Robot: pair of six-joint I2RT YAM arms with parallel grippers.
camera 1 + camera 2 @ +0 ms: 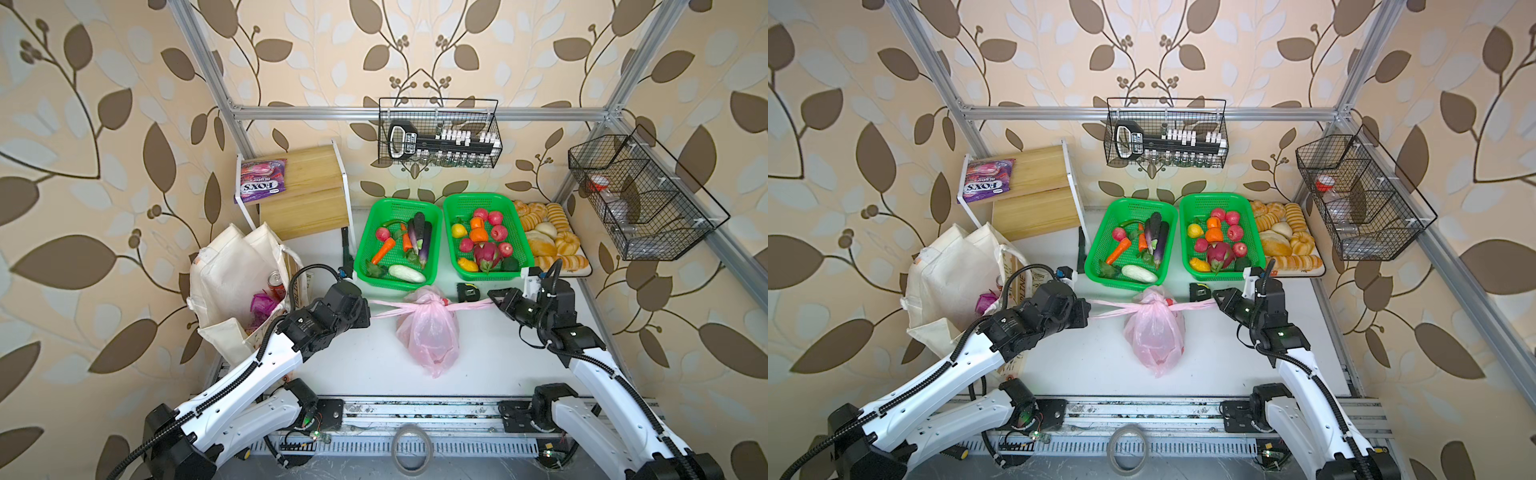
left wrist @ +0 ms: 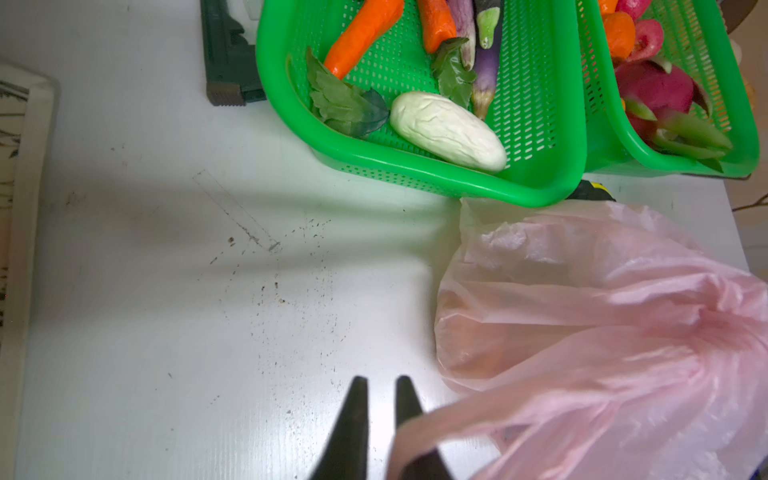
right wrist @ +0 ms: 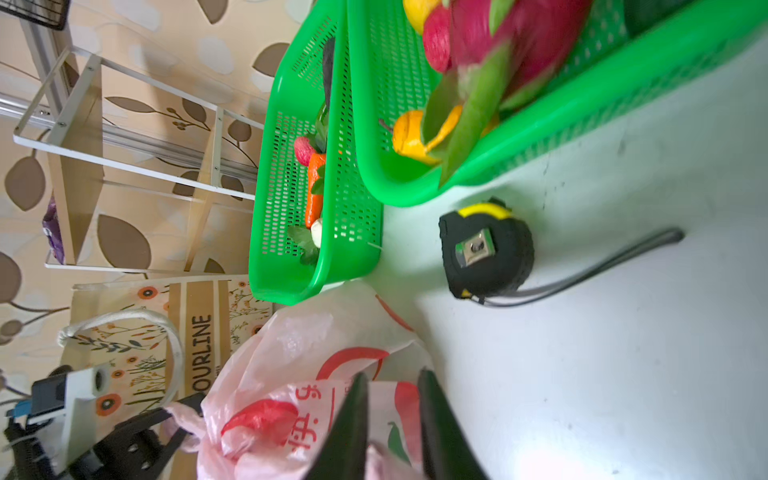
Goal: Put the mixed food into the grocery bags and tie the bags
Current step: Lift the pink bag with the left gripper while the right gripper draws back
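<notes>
Wrist views, unlike top, show left end effector (image 2: 381, 380), right end effector (image 3: 394, 374) narrowly parted.

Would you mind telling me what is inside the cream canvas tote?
In a top view, the canvas tote shows a red soda can and a purple packet at its mouth; anything deeper is covered by fabric.
</notes>
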